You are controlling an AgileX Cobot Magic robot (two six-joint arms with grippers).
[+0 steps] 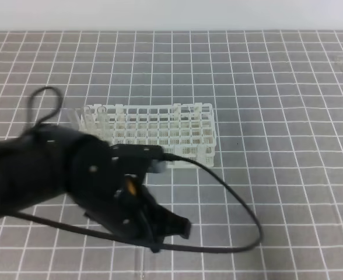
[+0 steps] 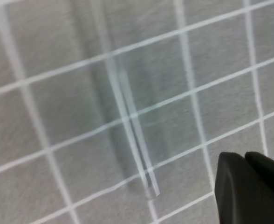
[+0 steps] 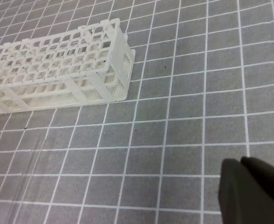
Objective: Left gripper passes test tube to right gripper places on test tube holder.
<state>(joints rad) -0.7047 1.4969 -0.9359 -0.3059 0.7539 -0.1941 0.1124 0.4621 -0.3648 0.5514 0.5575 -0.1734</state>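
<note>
1. Over the grey mat with its white grid [image 1: 288,116], the exterior high view shows the left gripper [image 1: 174,228] low in the left foreground, its black body filling much of that corner and its pointed fingers aimed toward the lower middle. A black cable [image 1: 241,204] loops from the arm out to the right and back under it. The test tube holder [image 1: 154,131] stands upright on the mat behind the arm, its near left part hidden by the arm. The test tube cannot be made out in this view, and the right gripper does not appear.

2. Close above the mat, the left wrist view shows the test tube [image 2: 130,126] lying flat on the grid, running from the upper middle down toward the lower middle, blurred and nearly see-through. The left gripper's black fingertips [image 2: 249,186] sit together at the lower right, closed on nothing, beside the tube and apart from it.

3. Further right, the right wrist view shows the holder [image 3: 58,70] at the upper left, with the tube [image 3: 30,172] lying on the mat in front of it at the lower left. The right gripper [image 3: 249,186] shows its black fingers pressed together at the lower right, closed and empty, well apart from tube and holder.
</note>
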